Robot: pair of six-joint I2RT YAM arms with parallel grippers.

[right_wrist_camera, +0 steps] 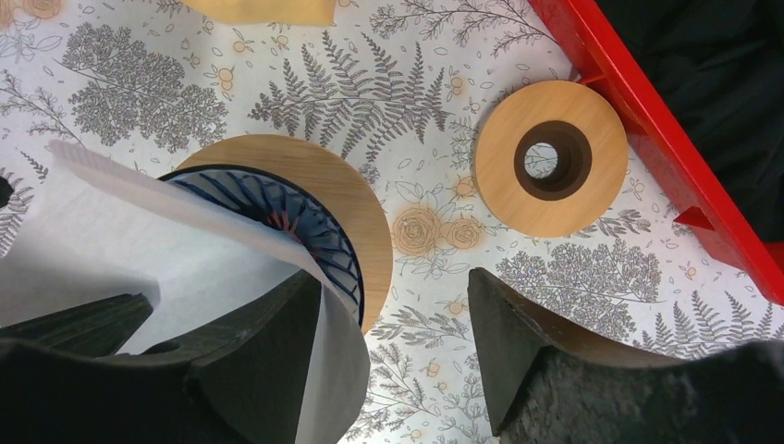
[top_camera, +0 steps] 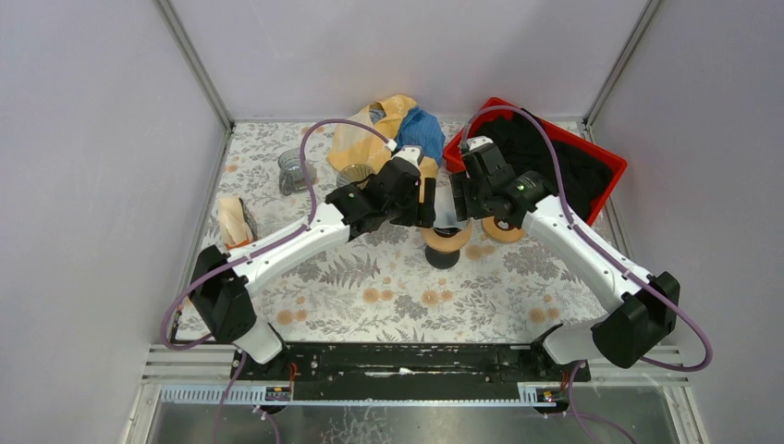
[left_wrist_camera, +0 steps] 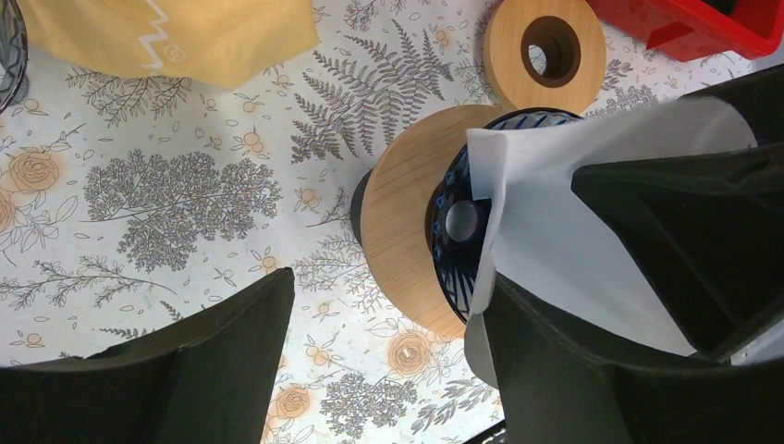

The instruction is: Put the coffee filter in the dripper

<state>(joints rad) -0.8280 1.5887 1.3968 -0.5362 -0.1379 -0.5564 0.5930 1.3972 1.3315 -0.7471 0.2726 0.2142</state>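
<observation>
Top external view: the dripper (top_camera: pixel 446 246), a dark ribbed cone in a wooden collar, is seen at the middle of the floral desk (top_camera: pixel 388 282). Both arms are angled in over it. The left end effector (top_camera: pixel 423 213) is placed just left of the dripper and the right end effector (top_camera: pixel 467 209) just right of it. The white coffee filter (top_camera: pixel 450 220) is glimpsed between them, above the dripper. A loose wooden ring (top_camera: pixel 505 231) lies just right of the dripper, a red bin (top_camera: pixel 606 171) is set beyond it to the right, and a yellow bag (top_camera: pixel 365 139) lies behind the dripper to the left.

Left wrist view: the left end effector (left_wrist_camera: pixel 388 282) is released, its fingers (left_wrist_camera: pixel 194 370) spread wide to either side of the dripper (left_wrist_camera: pixel 398 213). The filter (left_wrist_camera: pixel 573 213) is draped over the dripper's rim and is spread open around one left finger and a black finger of the other arm.

Right wrist view: the right end effector (right_wrist_camera: pixel 393 277) is likewise released, and the filter, the collar's edge and desk are seen between its fingers (right_wrist_camera: pixel 555 361). The filter (right_wrist_camera: pixel 139 222) is wrapped around the finger nearest the dripper (right_wrist_camera: pixel 319 180), partly over the ribbed cone and tilted. It is not seated.
</observation>
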